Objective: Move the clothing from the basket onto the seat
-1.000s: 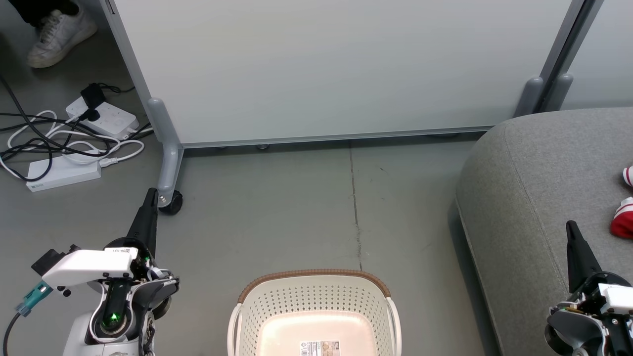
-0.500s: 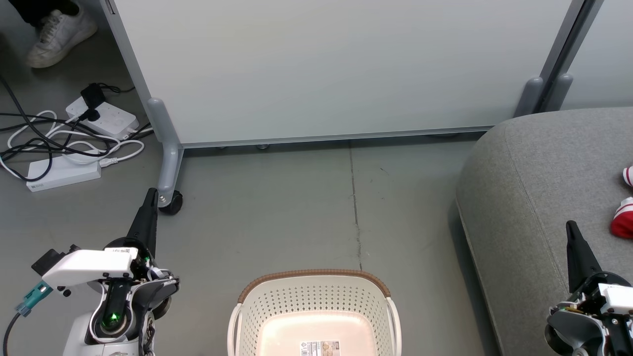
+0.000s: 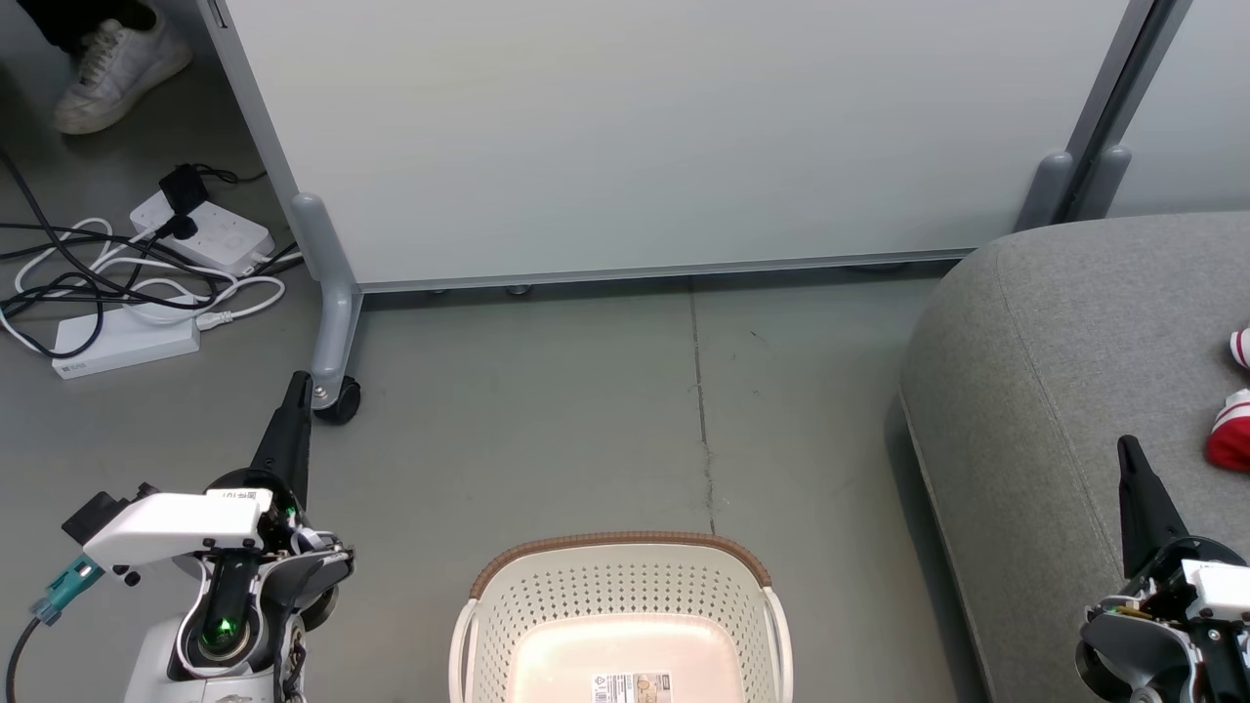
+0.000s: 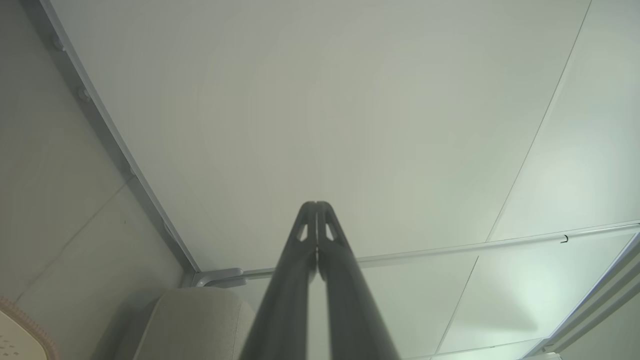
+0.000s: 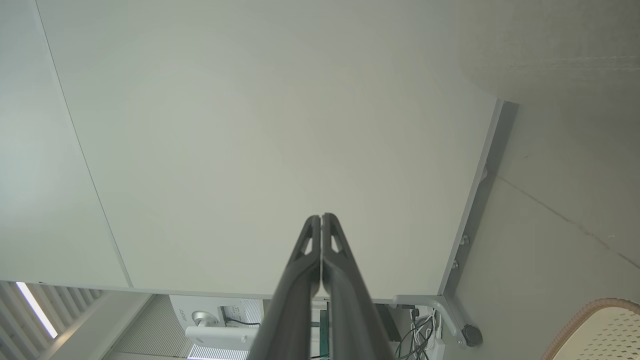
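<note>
a: clothing (image 3: pixel 1229 441), red and white, lies on the seat (image 3: pixel 1055 371) at our right.
b: noted. basket (image 3: pixel 620 538) stands on the floor (image 3: pixel 547 420) between our arms; left gripper (image 3: pixel 302 383) and right gripper (image 3: pixel 1129 447) both with fingers pressed together.

change: none visible | motion over the last second: none | view shift: none

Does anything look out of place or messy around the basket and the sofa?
Nothing spilled or damaged. The basket stands upright, its visible inside bare except a paper label, and red clothing lies on the seat. The one untidy spot is a tangle of cables on the floor beside the partition.
</note>
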Motion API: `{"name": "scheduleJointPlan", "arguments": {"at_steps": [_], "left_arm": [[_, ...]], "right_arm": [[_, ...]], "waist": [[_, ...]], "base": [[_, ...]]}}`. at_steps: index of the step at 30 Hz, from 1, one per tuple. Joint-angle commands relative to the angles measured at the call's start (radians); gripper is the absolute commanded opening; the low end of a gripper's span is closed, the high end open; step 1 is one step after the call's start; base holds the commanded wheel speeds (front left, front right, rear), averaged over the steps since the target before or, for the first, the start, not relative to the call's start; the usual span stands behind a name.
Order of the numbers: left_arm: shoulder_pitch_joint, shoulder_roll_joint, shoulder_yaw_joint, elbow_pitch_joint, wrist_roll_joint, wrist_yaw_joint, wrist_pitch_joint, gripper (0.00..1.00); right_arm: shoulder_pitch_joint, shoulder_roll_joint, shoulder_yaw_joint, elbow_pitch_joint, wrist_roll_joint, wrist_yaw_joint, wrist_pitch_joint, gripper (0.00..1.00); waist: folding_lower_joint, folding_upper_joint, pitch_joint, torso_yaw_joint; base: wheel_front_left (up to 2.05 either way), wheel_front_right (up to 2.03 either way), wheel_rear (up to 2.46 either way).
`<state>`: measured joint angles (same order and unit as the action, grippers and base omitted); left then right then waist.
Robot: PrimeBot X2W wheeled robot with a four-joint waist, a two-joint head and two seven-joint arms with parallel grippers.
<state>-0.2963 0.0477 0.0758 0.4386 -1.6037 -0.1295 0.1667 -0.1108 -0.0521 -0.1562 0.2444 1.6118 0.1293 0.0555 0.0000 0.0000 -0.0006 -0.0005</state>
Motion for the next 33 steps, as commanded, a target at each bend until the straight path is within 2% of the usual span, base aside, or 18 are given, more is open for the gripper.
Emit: {"name": "scheduleJointPlan", "arguments": {"at_steps": [1,33], "left_arm": [[-0.016,0.005,0.003,0.0,-0.001,-0.004,0.001,0.0],[-0.016,0.005,0.003,0.0,-0.001,-0.004,0.001,0.0]], "right_arm": [[-0.004,-0.008,-0.001,0.002,0.004,0.003,0.0,0.0],[-0.004,-0.01,0.002,0.002,0.007,0.003,-0.002,0.0]], "waist": [[0.0,0.0,0.0,0.0],[0.0,0.0,0.0,0.0]], "base": [[0.0,0.0,0.0],[0.0,0.0,0.0]]}}
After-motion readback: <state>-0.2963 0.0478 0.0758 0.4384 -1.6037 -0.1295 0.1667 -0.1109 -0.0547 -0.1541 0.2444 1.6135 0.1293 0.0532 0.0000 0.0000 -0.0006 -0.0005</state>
